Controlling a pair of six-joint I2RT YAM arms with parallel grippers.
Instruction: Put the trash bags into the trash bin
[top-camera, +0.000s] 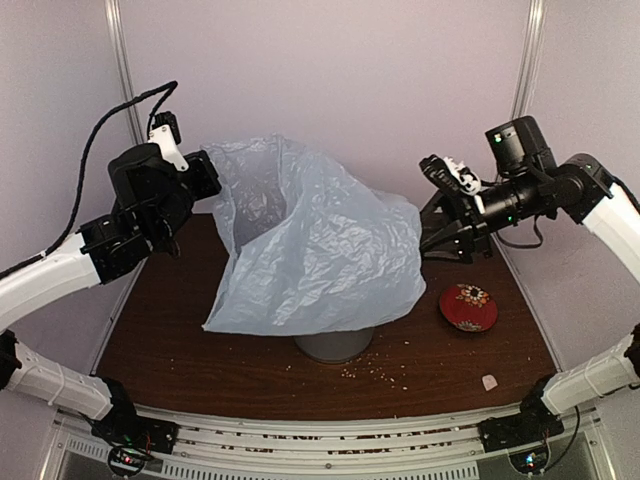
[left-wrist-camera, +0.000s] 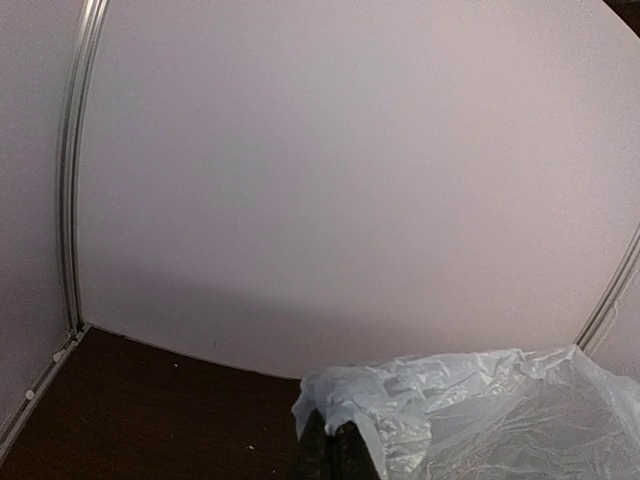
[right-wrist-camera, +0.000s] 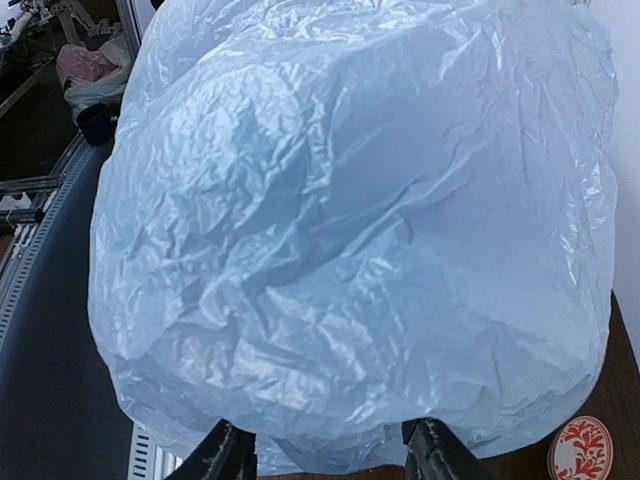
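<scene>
The pale blue-grey trash bag (top-camera: 310, 245) hangs spread wide over the trash bin (top-camera: 334, 346), of which only the grey base shows under the bag's lower edge. My left gripper (top-camera: 205, 175) is shut on the bag's upper left edge and holds it up; in the left wrist view the fingertips (left-wrist-camera: 335, 440) pinch the plastic (left-wrist-camera: 470, 410). My right gripper (top-camera: 432, 215) is open, just right of the bag. In the right wrist view the bag (right-wrist-camera: 350, 220) fills the frame in front of the spread fingers (right-wrist-camera: 225, 455).
A small red-patterned bowl (top-camera: 469, 306) sits on the brown table (top-camera: 190, 350) right of the bin. Crumbs (top-camera: 385, 372) and a small pale scrap (top-camera: 489, 381) lie near the front. Pale walls enclose the back and sides.
</scene>
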